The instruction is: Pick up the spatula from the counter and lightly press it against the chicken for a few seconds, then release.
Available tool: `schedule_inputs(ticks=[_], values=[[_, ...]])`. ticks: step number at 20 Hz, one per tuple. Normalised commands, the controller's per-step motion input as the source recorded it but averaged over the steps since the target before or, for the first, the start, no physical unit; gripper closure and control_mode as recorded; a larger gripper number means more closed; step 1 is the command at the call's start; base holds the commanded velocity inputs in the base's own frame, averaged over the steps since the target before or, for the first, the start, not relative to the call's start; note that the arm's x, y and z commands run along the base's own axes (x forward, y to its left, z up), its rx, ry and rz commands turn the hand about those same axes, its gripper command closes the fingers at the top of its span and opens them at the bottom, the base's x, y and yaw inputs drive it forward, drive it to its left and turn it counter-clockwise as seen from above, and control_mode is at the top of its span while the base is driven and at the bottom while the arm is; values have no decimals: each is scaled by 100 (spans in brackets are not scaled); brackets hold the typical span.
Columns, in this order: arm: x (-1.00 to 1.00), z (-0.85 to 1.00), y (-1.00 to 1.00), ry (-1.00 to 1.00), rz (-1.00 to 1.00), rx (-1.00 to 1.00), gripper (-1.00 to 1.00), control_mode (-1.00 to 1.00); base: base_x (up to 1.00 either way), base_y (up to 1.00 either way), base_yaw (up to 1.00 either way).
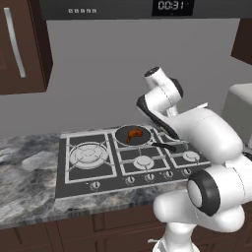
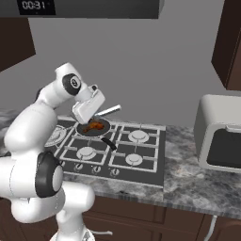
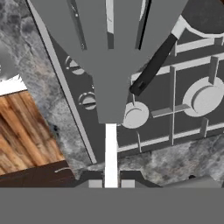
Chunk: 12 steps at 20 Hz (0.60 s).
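My gripper (image 3: 111,183) is shut on the spatula's thin white handle (image 3: 110,151). Its wide grey slotted blade (image 3: 109,39) reaches out over the stove. From the right base view, the hand (image 2: 88,106) hovers just above the dark pan (image 2: 93,128), and the spatula (image 2: 109,111) sticks out to the right, clear of the food. The browned chicken piece (image 2: 96,124) lies in the pan; it also appears in the left base view as chicken (image 1: 132,135) inside the pan (image 1: 133,136). The pan's black handle (image 3: 153,63) points toward the front of the stove.
The gas cooktop (image 1: 88,182) has several burners and a row of knobs (image 1: 130,180) along its front. A grey toaster oven (image 2: 220,136) stands on the marble counter (image 2: 188,181) at the right. Dark cabinets and a microwave hang above.
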Motion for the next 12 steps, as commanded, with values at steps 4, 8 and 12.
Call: schedule_inputs(ticks=[4,8,12], values=[[2,-19,0,2,0,-26,100,-100,0,0,0],[10,-12,1,3,0,-22,100,-100,0,0,0],[20,0,5,5,0,-12,100,-100,0,0,0]])
